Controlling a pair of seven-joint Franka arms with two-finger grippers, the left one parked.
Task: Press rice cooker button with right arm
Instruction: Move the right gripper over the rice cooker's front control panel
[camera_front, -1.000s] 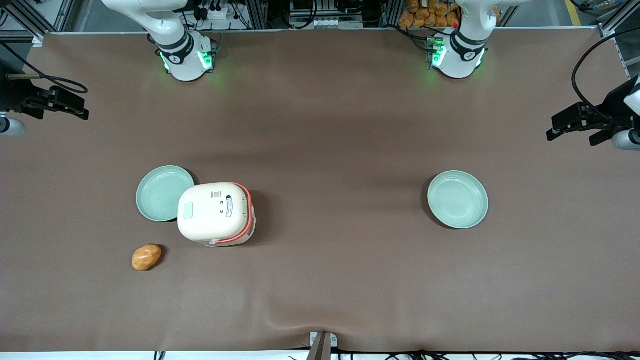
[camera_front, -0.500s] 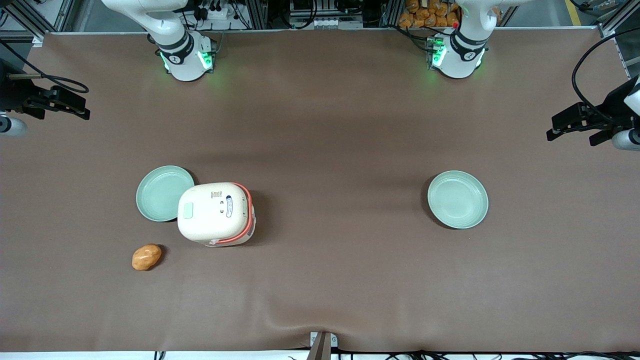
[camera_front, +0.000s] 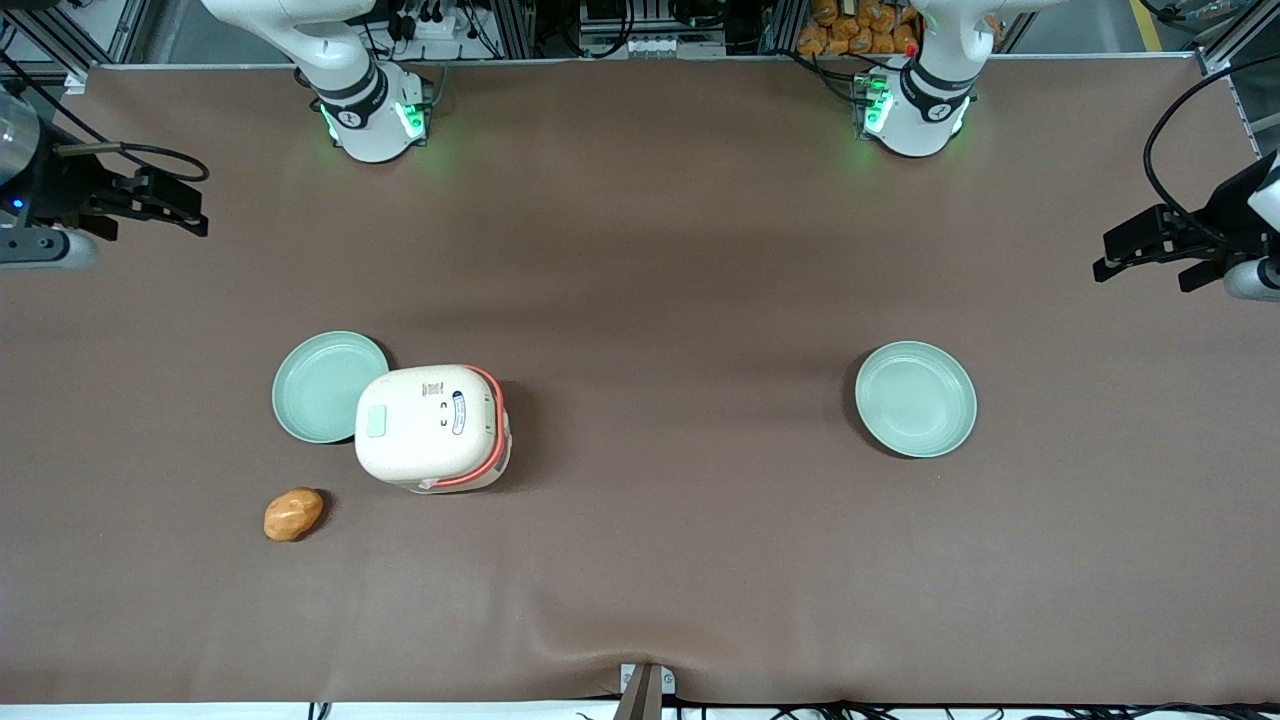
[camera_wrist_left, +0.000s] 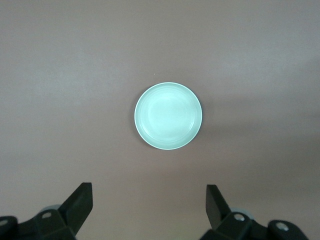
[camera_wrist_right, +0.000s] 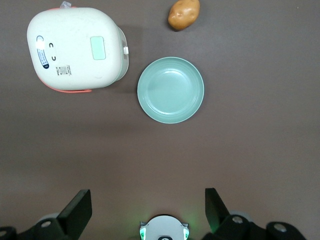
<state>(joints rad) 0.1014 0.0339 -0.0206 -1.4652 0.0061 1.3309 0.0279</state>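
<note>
The rice cooker (camera_front: 432, 428) sits lid shut on the brown surface (camera_front: 680, 300), a green plate (camera_front: 325, 385) close beside it at about its ten o'clock, a potato (camera_front: 293, 514) near at its seven (front view). The gripper (camera_front: 185, 210), fingers spread apart, hovers well apart toward its ten o'clock. The press looks not yet begun: approach, descent and push remain.

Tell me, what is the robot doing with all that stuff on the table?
The right arm's hand is open and hangs high over the working arm's end of the table, touching nothing. The cooker sits closed, its button not yet pressed. A plate lies right beside the cooker, and a potato lies nearer the front camera. Another plate lies toward the parked arm's end.
</note>
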